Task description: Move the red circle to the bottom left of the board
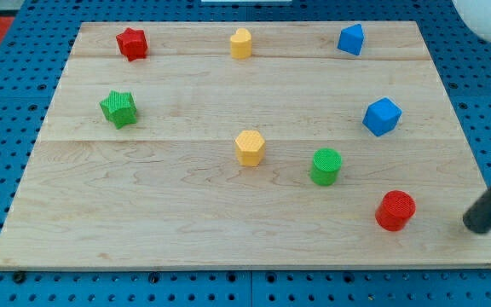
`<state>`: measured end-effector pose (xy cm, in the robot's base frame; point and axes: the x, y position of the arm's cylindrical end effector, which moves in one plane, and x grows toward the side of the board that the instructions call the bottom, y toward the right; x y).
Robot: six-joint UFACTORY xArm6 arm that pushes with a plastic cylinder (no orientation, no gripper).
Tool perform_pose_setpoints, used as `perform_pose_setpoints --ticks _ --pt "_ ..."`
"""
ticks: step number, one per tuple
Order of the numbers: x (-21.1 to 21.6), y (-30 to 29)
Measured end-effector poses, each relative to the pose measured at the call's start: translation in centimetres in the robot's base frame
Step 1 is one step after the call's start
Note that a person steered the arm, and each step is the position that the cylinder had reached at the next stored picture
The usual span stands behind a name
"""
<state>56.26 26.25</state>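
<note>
The red circle (395,210) stands near the bottom right of the wooden board (186,213). My tip (479,225) rests on the board at the right edge, to the right of the red circle and slightly lower, with a clear gap between them. The dark rod rises from the tip toward the view's upper right.
A green circle (325,165) stands up-left of the red circle. A yellow hexagon (250,147) is mid-board. A blue block (382,116) is at the right, another blue block (351,39) top right, a yellow block (241,43) top middle, a red star (131,43) top left, a green star (119,108) left.
</note>
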Motion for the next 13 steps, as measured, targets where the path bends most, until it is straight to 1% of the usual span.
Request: perform_pose_setpoints --ticks 2,3,6,7,8,11,13 --pt "-0.4 -0.2" --pt "-0.4 -4.6" --pt "-0.5 -5.4" --pt "-0.5 -7.2" --pt "-0.5 -7.2" --pt "-0.2 -11.5" --pt "-0.2 -16.4"
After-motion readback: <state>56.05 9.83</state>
